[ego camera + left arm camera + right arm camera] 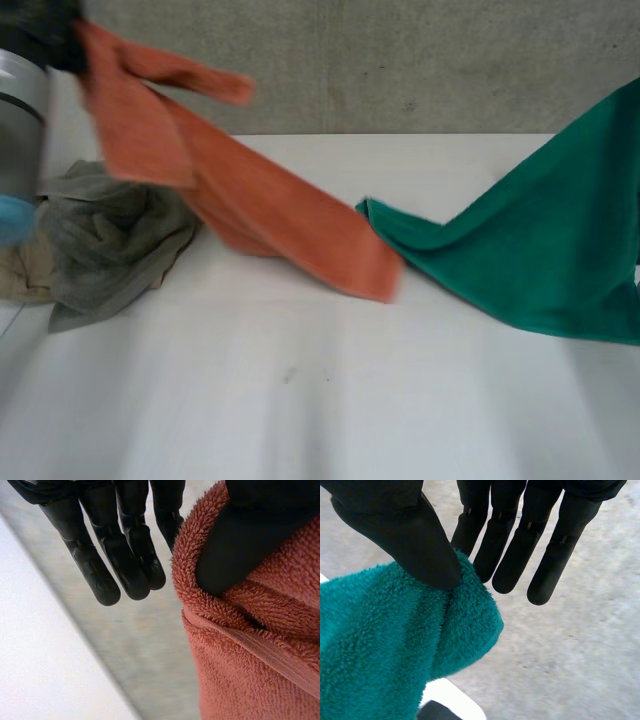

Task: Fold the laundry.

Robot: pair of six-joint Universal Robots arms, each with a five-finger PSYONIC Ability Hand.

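An orange towel (270, 210) hangs in a slant from my raised left hand (45, 35) with its low end swinging in the air over the middle of the table. In the left wrist view the thumb (245, 540) pinches an edge of the orange towel (250, 670) while the other fingers (125, 555) stay straight beside it. A green towel (540, 250) slopes up from the table's middle toward the right. My right hand (410, 535) pinches an edge of the green towel (380, 645) between thumb and a finger. The low ends of the two towels touch.
A crumpled grey cloth (110, 250) lies at the table's left, with a beige cloth (20, 275) beside it. The white table (320, 400) stretches bare toward the front. A concrete wall (400, 60) stands behind the table.
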